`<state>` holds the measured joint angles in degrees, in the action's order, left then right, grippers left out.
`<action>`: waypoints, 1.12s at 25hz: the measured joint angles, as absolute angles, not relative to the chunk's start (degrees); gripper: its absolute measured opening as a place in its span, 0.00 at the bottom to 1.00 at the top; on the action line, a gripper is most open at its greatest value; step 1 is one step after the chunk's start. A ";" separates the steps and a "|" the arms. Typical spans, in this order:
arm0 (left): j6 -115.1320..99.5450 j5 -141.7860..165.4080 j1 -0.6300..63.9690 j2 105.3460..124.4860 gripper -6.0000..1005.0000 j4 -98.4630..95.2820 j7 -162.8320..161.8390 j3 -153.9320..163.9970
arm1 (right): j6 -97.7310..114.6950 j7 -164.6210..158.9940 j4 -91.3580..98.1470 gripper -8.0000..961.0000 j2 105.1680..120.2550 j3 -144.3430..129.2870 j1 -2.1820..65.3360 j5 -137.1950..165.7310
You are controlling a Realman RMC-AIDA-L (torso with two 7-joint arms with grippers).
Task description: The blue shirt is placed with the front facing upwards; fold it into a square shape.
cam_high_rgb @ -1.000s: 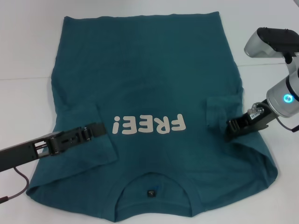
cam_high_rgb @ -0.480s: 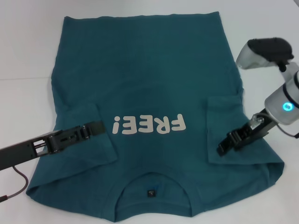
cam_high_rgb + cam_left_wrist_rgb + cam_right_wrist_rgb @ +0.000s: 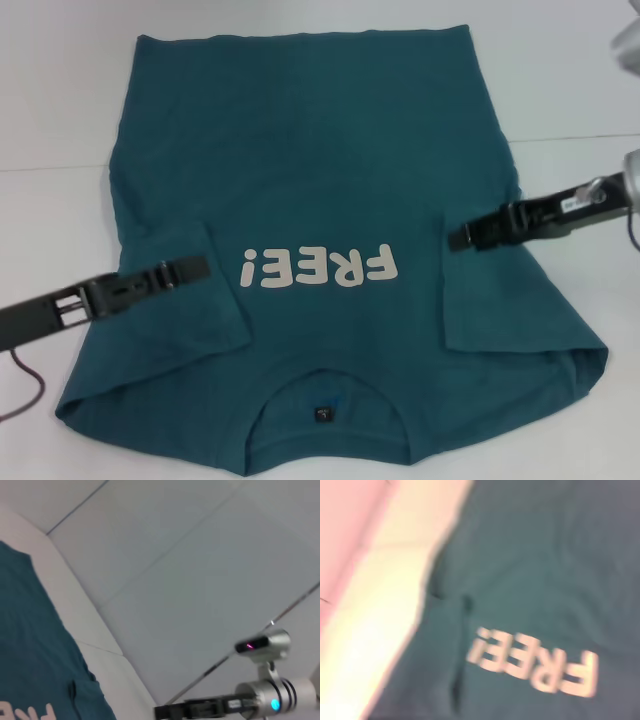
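1. blue shirt (image 3: 330,200) lies flat on the table (image 3: 50,120), front up; collar (image 3: 325,400) at the near edge, hem at the far edge
2. "free!" print (image 3: 318,267) sits mid-shirt, between the two sleeves
3. left sleeve (image 3: 190,300) is folded inward onto the body, left of the print; right sleeve (image 3: 490,290) is folded inward, right of the print
4. left gripper (image 3: 185,270) is over the left sleeve's far part; right gripper (image 3: 465,237) is over the right sleeve's far inner corner
5. bare table shows left, right and behind the shirt
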<state>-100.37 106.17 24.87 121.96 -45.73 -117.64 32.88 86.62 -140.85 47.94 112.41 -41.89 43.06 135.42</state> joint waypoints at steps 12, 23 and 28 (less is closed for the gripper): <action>-99.47 115.56 23.53 118.65 0.66 -46.51 -140.29 26.30 | 90.58 -137.87 42.48 0.74 107.99 -39.50 40.74 122.87; -91.93 125.91 22.81 118.33 0.66 -45.82 -146.44 22.77 | 90.58 -137.91 42.45 0.95 108.30 -39.75 40.49 123.06; -89.97 127.35 22.23 118.37 0.66 -45.79 -146.52 22.41 | 90.65 -137.90 42.45 0.95 108.29 -39.66 40.29 123.06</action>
<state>-89.97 127.35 22.23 118.37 -45.79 -146.52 22.41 90.65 -137.90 42.45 108.29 -39.66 40.29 123.06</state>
